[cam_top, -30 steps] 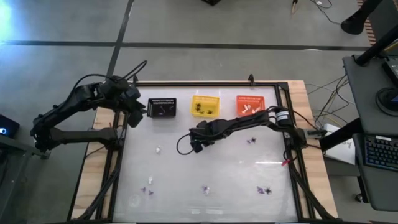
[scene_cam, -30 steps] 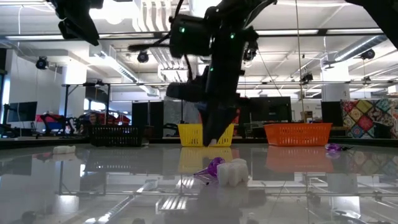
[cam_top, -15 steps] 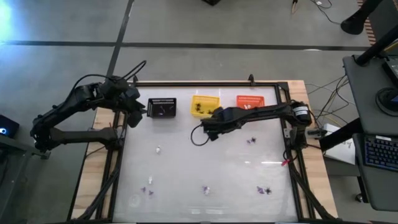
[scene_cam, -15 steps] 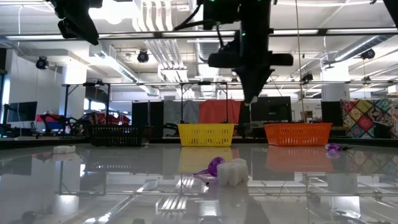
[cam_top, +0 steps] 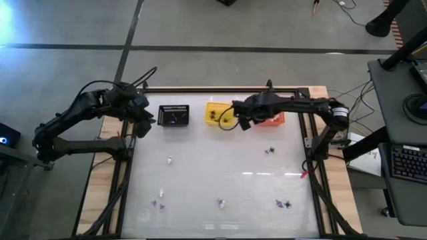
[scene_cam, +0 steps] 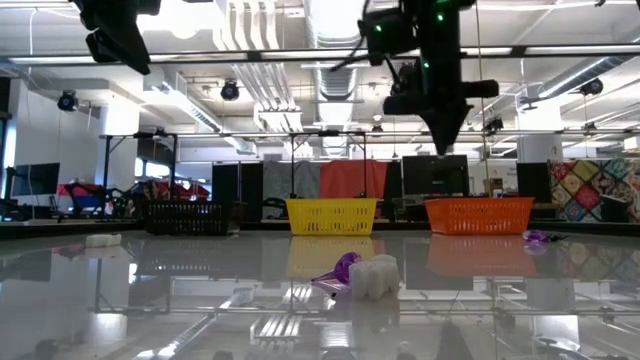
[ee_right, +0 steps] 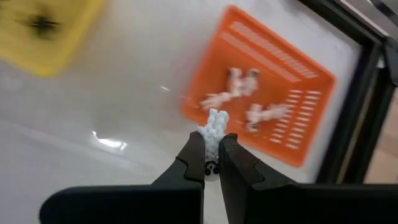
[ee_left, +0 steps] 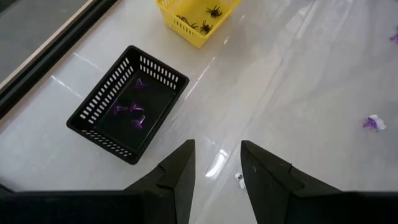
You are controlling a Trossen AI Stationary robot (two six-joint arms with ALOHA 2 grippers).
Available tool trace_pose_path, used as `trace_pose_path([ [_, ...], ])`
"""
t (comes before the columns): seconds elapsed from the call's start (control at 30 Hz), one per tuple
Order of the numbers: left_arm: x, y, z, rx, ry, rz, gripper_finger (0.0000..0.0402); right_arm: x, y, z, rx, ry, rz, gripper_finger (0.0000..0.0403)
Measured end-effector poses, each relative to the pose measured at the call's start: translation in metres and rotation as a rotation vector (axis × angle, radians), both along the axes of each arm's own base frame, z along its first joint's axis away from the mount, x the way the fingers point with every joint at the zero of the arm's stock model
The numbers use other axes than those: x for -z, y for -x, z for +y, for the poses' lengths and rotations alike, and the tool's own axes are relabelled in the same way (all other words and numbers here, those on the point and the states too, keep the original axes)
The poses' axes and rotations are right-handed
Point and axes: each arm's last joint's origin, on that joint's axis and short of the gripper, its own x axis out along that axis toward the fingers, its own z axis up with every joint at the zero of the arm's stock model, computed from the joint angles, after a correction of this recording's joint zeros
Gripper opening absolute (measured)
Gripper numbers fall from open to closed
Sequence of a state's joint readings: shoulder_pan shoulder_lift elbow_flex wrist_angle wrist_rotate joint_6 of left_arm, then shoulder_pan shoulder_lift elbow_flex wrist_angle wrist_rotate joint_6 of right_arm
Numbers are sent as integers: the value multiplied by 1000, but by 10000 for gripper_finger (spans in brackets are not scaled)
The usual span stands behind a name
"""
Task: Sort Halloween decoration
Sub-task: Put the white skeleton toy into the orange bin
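White skeleton trinket upright in right hand, above orange basket

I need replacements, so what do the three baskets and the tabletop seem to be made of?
The black basket, yellow basket and orange basket look like moulded plastic: slotted walls, uniform colour. The tabletop looks glossy white, perhaps laminate or glass, since it mirrors lights.

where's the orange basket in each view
High: orange basket at the table's far edge, partly under the right arm.
Low: at the right, beside the yellow basket.
Left wrist: not in it.
Right wrist: beyond the right gripper, white pieces inside.
Shared landmark: yellow basket.
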State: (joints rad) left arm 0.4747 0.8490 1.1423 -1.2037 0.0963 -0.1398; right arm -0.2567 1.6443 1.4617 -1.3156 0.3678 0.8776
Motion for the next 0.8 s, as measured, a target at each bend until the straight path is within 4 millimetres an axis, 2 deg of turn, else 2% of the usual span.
trace_pose_path([
  [0.2, 0, 0, 0, 0, 2, 2, 111, 12, 26, -22, 39, -72, 29, 13],
  [0.5, 0, 0, 0, 0, 2, 3, 111, 42, 46, -49, 97, -134, 42, 13],
  [0.63, 0, 0, 0, 0, 2, 3, 111, 45, 52, -56, 114, -146, 52, 18],
  [0.8, 0, 0, 0, 0, 2, 3, 111, 43, 50, -61, 98, -130, 23, 52],
])
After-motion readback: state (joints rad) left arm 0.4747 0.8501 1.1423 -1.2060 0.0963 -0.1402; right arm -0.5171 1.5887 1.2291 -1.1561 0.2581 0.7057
